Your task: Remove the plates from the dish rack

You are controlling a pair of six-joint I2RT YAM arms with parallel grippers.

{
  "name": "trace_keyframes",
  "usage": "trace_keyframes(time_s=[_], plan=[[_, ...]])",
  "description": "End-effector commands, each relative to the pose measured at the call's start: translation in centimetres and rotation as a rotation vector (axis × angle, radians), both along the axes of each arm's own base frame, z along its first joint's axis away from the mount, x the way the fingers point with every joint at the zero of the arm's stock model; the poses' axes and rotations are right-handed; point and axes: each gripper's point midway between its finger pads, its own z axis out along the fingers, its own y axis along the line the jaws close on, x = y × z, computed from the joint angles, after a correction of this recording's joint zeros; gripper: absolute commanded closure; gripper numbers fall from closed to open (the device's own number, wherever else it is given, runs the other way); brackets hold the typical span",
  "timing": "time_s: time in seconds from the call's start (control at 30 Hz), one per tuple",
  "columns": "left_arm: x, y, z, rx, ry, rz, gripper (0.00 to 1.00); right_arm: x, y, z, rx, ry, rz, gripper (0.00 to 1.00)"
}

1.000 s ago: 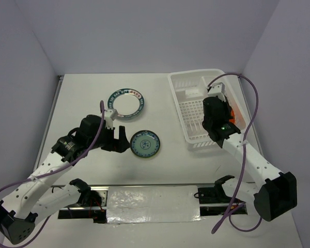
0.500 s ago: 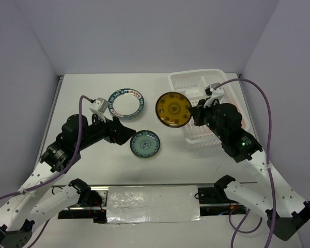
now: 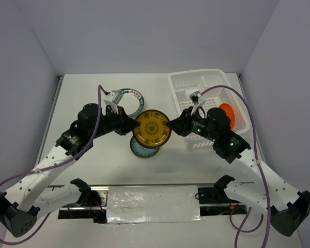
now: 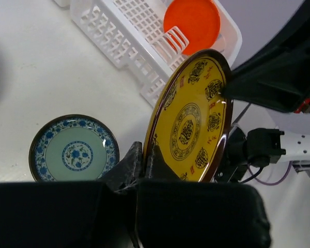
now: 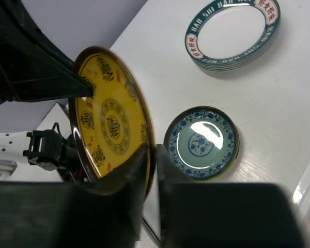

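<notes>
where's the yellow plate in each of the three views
top external: yellow plate at the centre, left of the dish rack.
left wrist: centre right, tilted on edge.
right wrist: left of centre, tilted on edge.
shared landmark: the blue-and-white plate lying flat, partly under it from above, lower left in left wrist, to its right in right wrist.

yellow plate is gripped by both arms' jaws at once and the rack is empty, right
Not quite. The rack is not empty: an orange plate sits in it, as the left wrist view shows. The rest holds: both arms' jaws grip the yellow plate at once.
</notes>
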Motion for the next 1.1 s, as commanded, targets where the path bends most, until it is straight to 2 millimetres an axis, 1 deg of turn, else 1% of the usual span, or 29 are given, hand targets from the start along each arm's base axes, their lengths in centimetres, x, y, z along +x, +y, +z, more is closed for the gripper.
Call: trace_keyframes(time_s=[0.0,0.03,0.07,0.1,0.13,0.17,0.2,0.23,0.27,0.3,0.4,0.43,0.5,0.57,0.6,0.63,0.67,0.7,0.73,0.77,0.8,0.83,0.87,0.9,0.93,0.97,1.0,1.03,1.07], plan=[[1.0,0.5,0.3,-0.011,-0.029,0.053,1.00,-0.7,0.9,3.9,0.104,-0.092,0.044,0.74],[1.1,0.6,-0.1,-0.009,-0.012,0.068,1.00,-0.4,0.4,3.1,0.080,-0.074,0.011,0.57],[1.2,1.0,-0.6,-0.001,0.006,0.093,1.00,0.0,-0.1,2.6,0.060,-0.072,-0.026,0.10],[1.8,1.8,-1.7,0.023,0.029,0.156,1.00,1.1,-1.9,1.7,0.005,-0.074,-0.136,0.00],[2.0,2.4,-3.1,0.053,0.078,0.197,1.00,1.8,-3.0,1.1,-0.032,-0.068,-0.207,0.00],[2.2,2.8,-3.9,0.073,0.103,0.229,1.00,2.2,-4.4,1.0,-0.057,-0.075,-0.278,0.00],[2.5,3.4,-5.0,0.098,0.127,0.268,1.00,3.3,-6.9,-0.1,-0.137,-0.074,-0.414,0.00],[2.7,3.6,-6.3,0.118,0.169,0.284,1.00,3.6,-8.1,-0.4,-0.177,-0.079,-0.466,0.00],[2.7,3.6,-7.3,0.132,0.198,0.289,1.00,3.9,-10.1,-1.3,-0.252,-0.071,-0.550,0.00],[2.7,3.6,-8.0,0.140,0.217,0.293,1.00,3.9,-10.8,-1.5,-0.282,-0.071,-0.578,0.00],[3.2,3.4,-11.0,0.177,0.298,0.304,0.99,3.8,-12.4,-2.1,-0.350,-0.064,-0.623,0.00],[3.4,3.4,-11.5,0.179,0.305,0.309,0.96,3.6,-12.5,-2.2,-0.355,-0.068,-0.622,0.00],[3.6,3.5,-13.5,0.202,0.353,0.324,0.91,3.4,-12.8,-2.5,-0.364,-0.066,-0.622,0.00],[3.9,3.4,-14.7,0.204,0.373,0.321,0.90,3.3,-13.1,-2.6,-0.375,-0.070,-0.632,0.00],[3.9,3.2,-15.6,0.211,0.395,0.318,0.87,3.3,-13.4,-2.7,-0.380,-0.069,-0.640,0.00],[3.6,3.0,-16.3,0.209,0.414,0.297,0.83,3.4,-13.6,-2.7,-0.392,-0.073,-0.647,0.00],[3.7,2.6,-16.3,0.196,0.407,0.280,0.72,3.4,-13.9,-2.8,-0.402,-0.073,-0.655,0.00],[3.6,2.4,-16.8,0.197,0.420,0.267,0.63,3.5,-14.0,-2.6,-0.407,-0.079,-0.659,0.00],[3.2,2.2,-17.2,0.194,0.435,0.248,0.53,3.7,-14.5,-2.7,-0.433,-0.080,-0.677,0.00],[3.1,2.1,-17.4,0.195,0.441,0.247,0.28,3.7,-15.0,-3.0,-0.457,-0.070,-0.696,0.00],[2.9,2.1,-17.5,0.196,0.450,0.237,0.07,4.0,-15.9,-3.1,-0.495,-0.062,-0.729,0.00],[2.7,2.1,-17.8,0.200,0.461,0.236,0.07,4.2,-16.4,-3.3,-0.516,-0.055,-0.746,0.00],[2.3,2.2,-18.1,0.213,0.473,0.228,0.00,4.4,-16.8,-3.2,-0.534,-0.052,-0.757,0.00],[1.9,2.2,-18.3,0.224,0.482,0.215,0.00,4.9,-17.8,-3.7,-0.582,-0.037,-0.783,0.00],[1.8,2.3,-18.4,0.236,0.487,0.214,0.00,5.3,-18.5,-3.9,-0.605,-0.031,-0.802,0.00],[1.2,2.5,-18.7,0.262,0.499,0.209,0.00,6.0,-20.2,-4.6,-0.657,-0.008,-0.845,0.00],[0.9,2.6,-18.7,0.275,0.501,0.203,0.01,6.3,-20.2,-5.0,-0.667,-0.001,-0.846,0.00],[0.7,2.7,-18.5,0.284,0.502,0.200,0.00,7.1,-22.0,-5.1,-0.695,0.004,-0.901,0.00],[0.6,3.2,-17.8,0.301,0.478,0.216,0.01,7.4,-23.1,-5.8,-0.735,0.010,-0.930,0.00]])
